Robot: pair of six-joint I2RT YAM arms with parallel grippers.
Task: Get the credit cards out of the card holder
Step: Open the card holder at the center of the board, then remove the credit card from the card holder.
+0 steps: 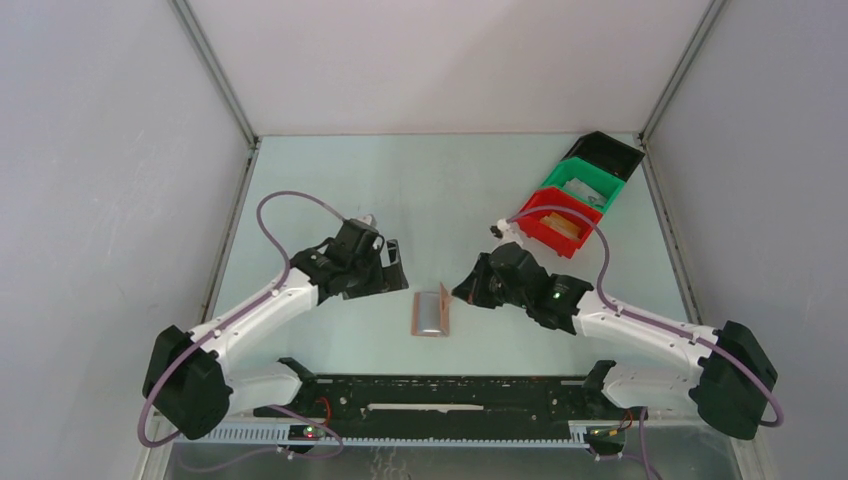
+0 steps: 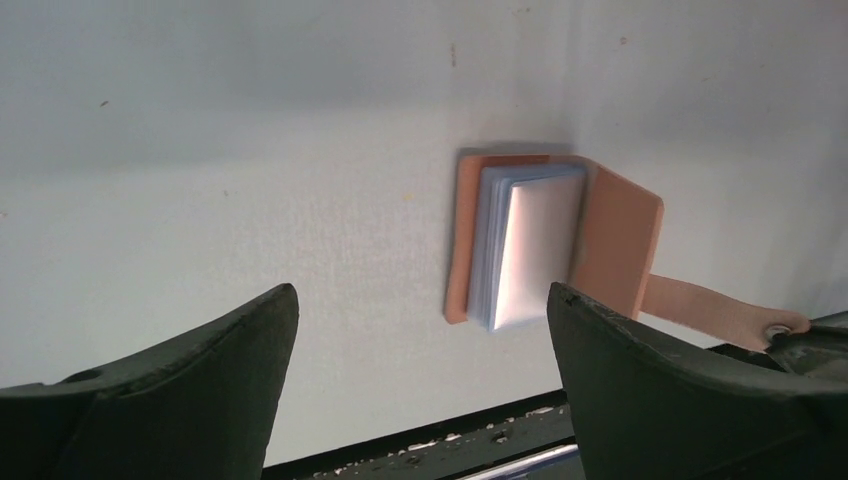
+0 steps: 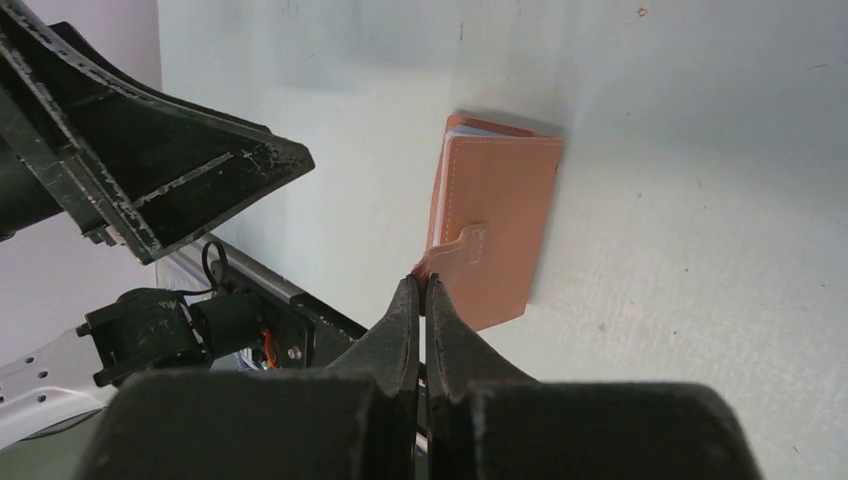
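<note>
The brown card holder [image 1: 430,312] lies on the table between the two arms, its cover flap [image 2: 620,240] lifted partway. Pale blue-grey credit cards [image 2: 530,245] sit stacked inside it; no other card colours show. My right gripper [image 3: 421,283] is shut on the short strap tab [image 3: 455,250] and holds the flap up from the holder's right side [image 1: 462,292]. My left gripper [image 2: 420,290] is open with nothing between its fingers. It hovers just left of the holder [image 1: 393,268], apart from it.
Red [image 1: 552,222], green [image 1: 582,188] and black [image 1: 605,152] bins stand in a row at the back right, the red one nearest the right arm. A black rail [image 1: 450,395] runs along the near table edge. Grey walls enclose the table.
</note>
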